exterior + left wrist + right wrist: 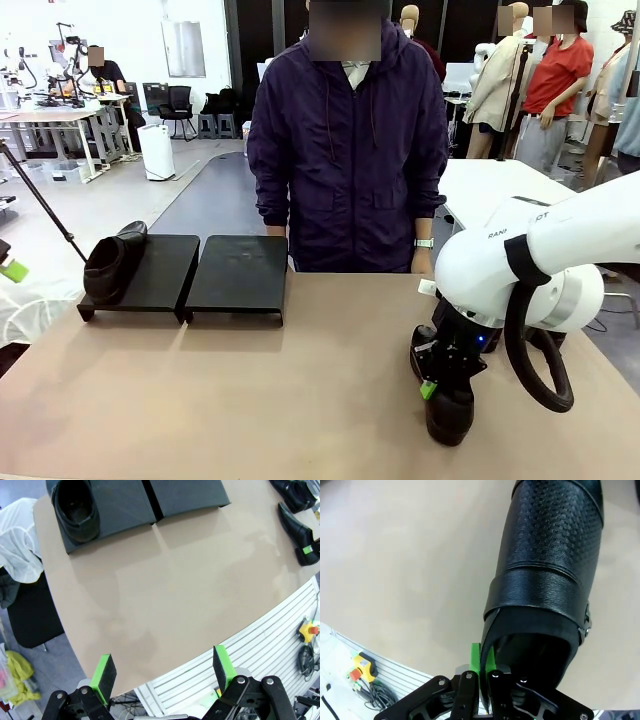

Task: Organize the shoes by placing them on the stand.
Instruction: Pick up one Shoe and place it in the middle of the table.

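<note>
A matte tan tabletop (pixel 250 400) stretches toward a person in a dark purple hooded jacket (pixel 350 150), who stands at the far edge wearing a wristwatch (pixel 424 243). At the far left sit two low matte-black rectangular stands with slanted flat tops, side by side and almost touching. The left stand (pixel 160 272) carries one black leather slip-on shoe (pixel 108 265) on its left half, while the right stand (pixel 240 275) has a bare top. At the near right, the bulky white right arm blocks much of the table behind it. The right gripper (pixel 482 658) is clamped on the side rim of a second black shoe's (pixel 550 565) opening, its green pads pressed together over the thin leather. This shoe rests on the table; it has a finely pebbled toe and a smooth band across the instep. A third black shoe (pixel 292 487) lies just beyond it. The left gripper (pixel 164 670) hangs above the near table edge with its fingers spread wide and nothing between them. Crumpled white cloth (pixel 15 545) lies beside the table's left edge.
</note>
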### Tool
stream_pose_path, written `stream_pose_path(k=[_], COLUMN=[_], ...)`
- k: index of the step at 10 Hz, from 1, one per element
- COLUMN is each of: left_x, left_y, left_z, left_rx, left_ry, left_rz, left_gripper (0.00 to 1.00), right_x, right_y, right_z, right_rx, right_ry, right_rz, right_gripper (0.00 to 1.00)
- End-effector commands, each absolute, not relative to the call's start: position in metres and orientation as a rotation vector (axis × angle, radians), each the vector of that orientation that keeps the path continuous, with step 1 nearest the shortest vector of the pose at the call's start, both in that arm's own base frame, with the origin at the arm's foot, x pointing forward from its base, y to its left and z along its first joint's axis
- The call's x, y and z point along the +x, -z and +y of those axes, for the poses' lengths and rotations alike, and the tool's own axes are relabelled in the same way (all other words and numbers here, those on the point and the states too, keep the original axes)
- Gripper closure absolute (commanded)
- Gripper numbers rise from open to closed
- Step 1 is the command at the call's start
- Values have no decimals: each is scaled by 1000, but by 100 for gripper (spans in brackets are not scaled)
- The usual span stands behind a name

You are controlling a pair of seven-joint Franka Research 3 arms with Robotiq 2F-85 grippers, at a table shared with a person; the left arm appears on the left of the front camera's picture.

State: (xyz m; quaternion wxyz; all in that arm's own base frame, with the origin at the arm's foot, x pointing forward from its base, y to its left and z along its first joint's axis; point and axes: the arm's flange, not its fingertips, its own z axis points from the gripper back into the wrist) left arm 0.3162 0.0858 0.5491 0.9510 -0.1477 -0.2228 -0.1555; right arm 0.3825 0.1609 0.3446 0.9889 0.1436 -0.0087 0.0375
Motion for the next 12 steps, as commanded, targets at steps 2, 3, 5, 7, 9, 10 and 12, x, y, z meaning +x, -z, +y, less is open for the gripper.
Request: stream_pose_path(k=[2, 3, 5, 7, 9, 10, 12], left_x=[317, 317, 317, 317, 317, 317, 317], left_y=[-549, -549, -549, -549, -549, -549, -549], left_z=[85, 85, 85, 85, 85, 85, 85], left_rx=[-311, -311, -311, -311, -311, -311, -311], left_ry=[311, 311, 311, 311, 311, 311, 311], left_rz=[-466, -466, -466, -466, -466, -466, -466], left_gripper=[0, 0, 0, 0, 0, 0, 0], right_x=[356, 341, 305, 273, 305, 305, 292], right_y=[-416, -451, -496, -512, -498, -498, -501], right_z=[136, 128, 123, 125, 124, 124, 123], right_rx=[205, 187, 211, 299, 213, 213, 224], right_ry=[10, 34, 54, 60, 29, 29, 32], right_rz=[-127, -144, -139, -66, -138, -138, -106], right_gripper=[100, 100, 100, 100, 100, 100, 100])
